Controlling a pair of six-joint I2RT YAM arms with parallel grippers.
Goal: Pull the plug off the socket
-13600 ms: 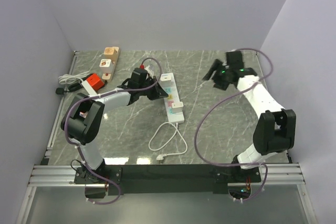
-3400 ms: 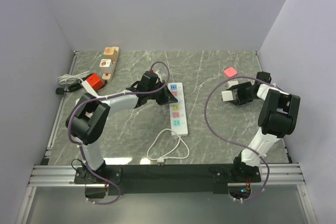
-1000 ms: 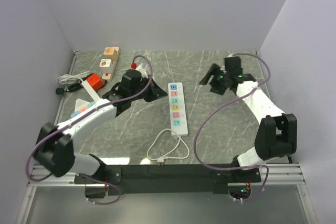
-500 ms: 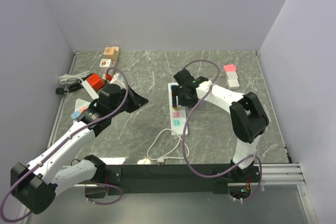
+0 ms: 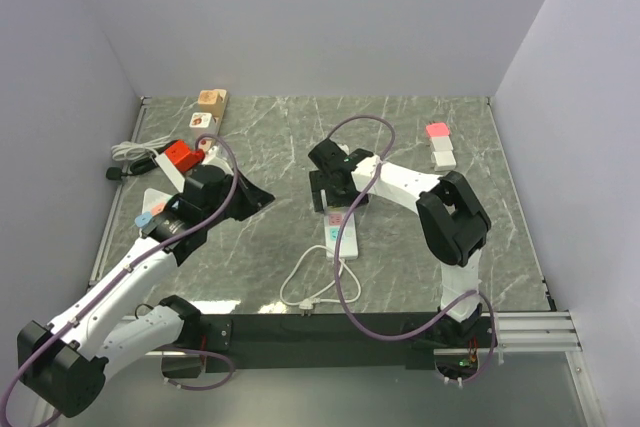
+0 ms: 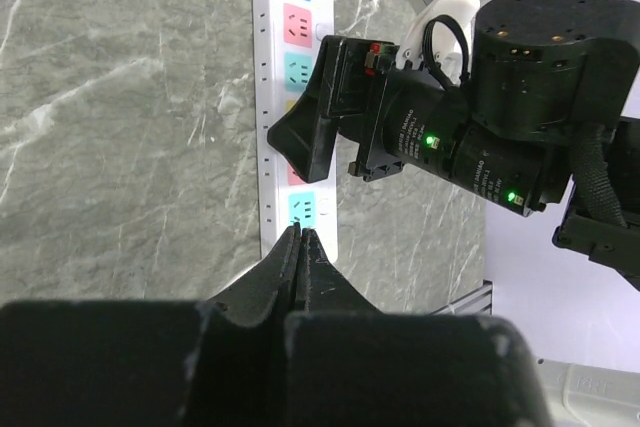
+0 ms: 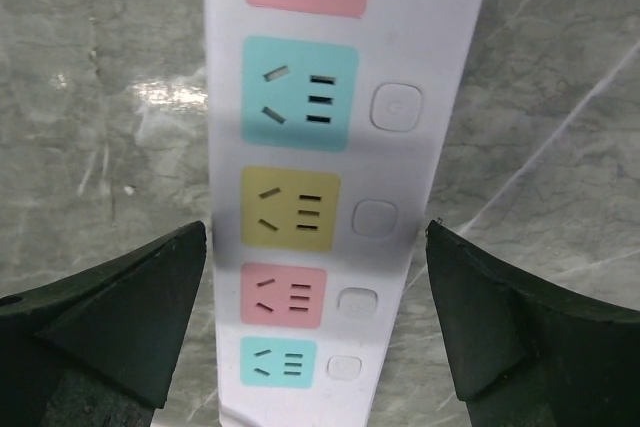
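A small black plug (image 5: 113, 173) on a thin dark cord lies at the far left table edge, beside a red block (image 5: 180, 155). It is too small to tell what it joins. It is out of both wrist views. My right gripper (image 5: 328, 197) is open and hovers over the white power strip (image 5: 340, 232). In the right wrist view (image 7: 315, 317) its fingers straddle the strip (image 7: 330, 147), whose coloured sockets are all empty. My left gripper (image 5: 262, 195) is shut and empty, left of the strip. Its closed tips (image 6: 300, 234) point at the strip's near end (image 6: 300, 97).
A wooden power strip (image 5: 208, 109) lies at the back left, with a coiled white cord (image 5: 130, 151) near the plug. A pink adapter (image 5: 437, 131) and a white adapter (image 5: 443, 155) lie at the back right. The strip's white cord (image 5: 315, 282) loops near the front edge.
My right arm swung from the back right to above the white strip and shifted slightly left. My left arm drew back to the left, away from the strip, and stayed shut.
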